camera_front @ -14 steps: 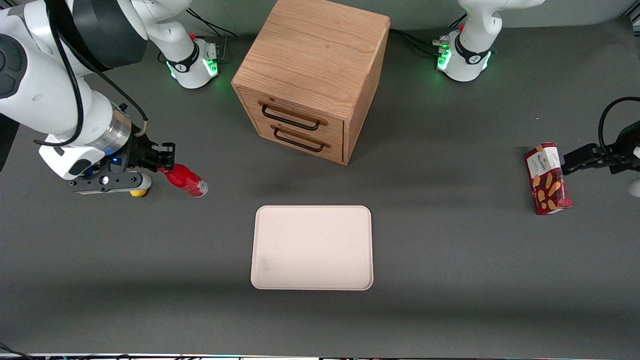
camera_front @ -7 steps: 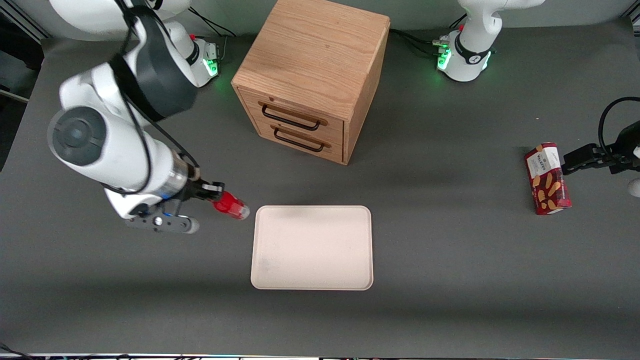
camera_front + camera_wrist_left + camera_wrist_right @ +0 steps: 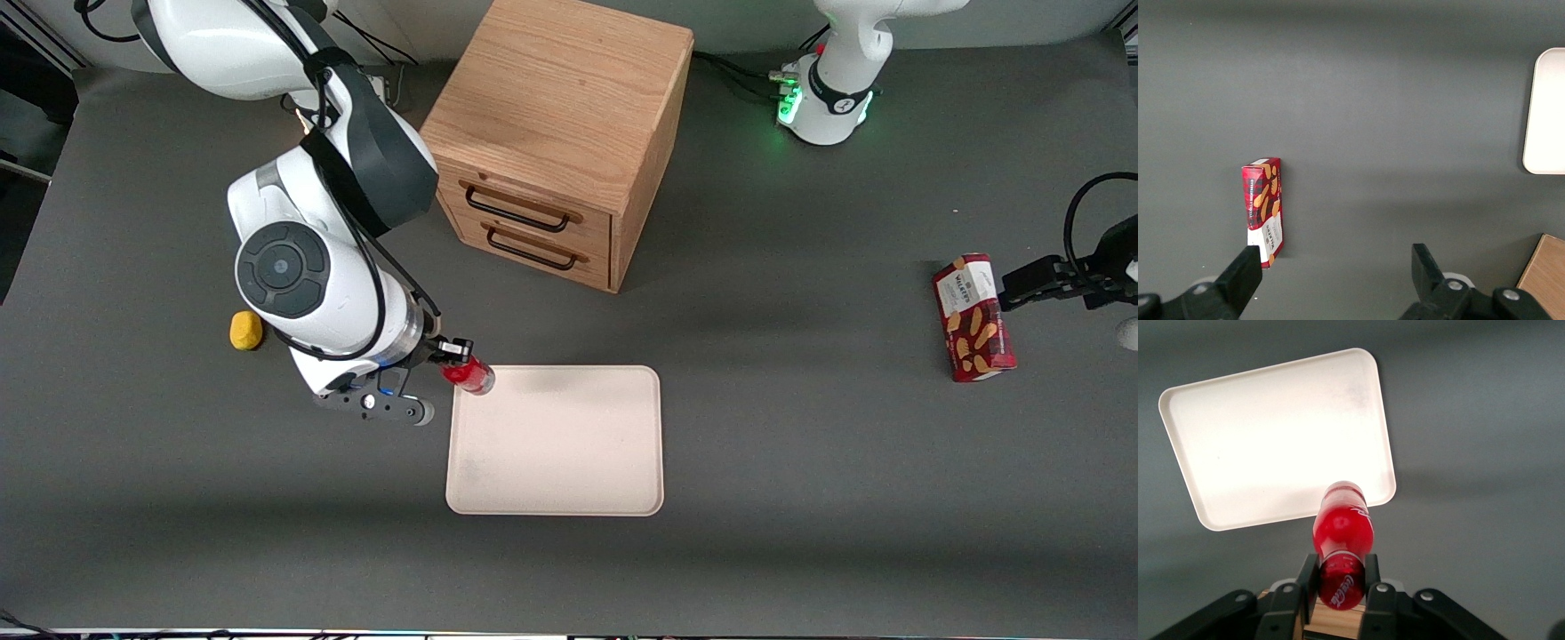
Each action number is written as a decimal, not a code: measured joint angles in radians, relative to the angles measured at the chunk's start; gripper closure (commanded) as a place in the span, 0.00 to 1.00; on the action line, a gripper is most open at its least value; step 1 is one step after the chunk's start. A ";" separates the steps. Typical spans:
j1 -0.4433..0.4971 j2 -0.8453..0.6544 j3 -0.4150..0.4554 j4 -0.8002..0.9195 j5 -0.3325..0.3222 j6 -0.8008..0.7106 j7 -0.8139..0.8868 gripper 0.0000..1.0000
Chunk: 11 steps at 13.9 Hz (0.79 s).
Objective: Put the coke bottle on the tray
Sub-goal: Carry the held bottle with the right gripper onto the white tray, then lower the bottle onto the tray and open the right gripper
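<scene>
Gripper (image 3: 455, 358) pinches the coke bottle (image 3: 468, 374) near its cap end, the two fingers (image 3: 1308, 577) pressed against the red body in the right wrist view. It holds the bottle in the air, nearly upright, with the base hanging over the corner of the tray (image 3: 569, 480) that lies nearest the working arm and the wooden drawer cabinet (image 3: 556, 133).

Judging from this, the main risk is an early release. The bottle is only just over the rim, so if it were let go here it would likely land on the low edge, tip, and roll back onto the table. Because it is round, it could also roll across the flat tray after release. The grip sits close to one end, so the bottle may swing or slip between the fingers.

Room is good. The whole tray surface is bare. The cabinet stands farther from the front camera than the tray, with a gap between them. The yellow lump (image 3: 246, 330) lies toward the working arm's end, and the snack box (image 3: 973, 317) well apart toward the parked arm's end.
</scene>
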 measured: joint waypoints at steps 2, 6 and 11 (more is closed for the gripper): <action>-0.002 0.016 -0.001 0.000 -0.049 0.012 0.000 1.00; 0.004 0.109 0.000 -0.002 -0.091 0.109 0.000 1.00; 0.003 0.172 -0.001 -0.010 -0.098 0.210 0.000 1.00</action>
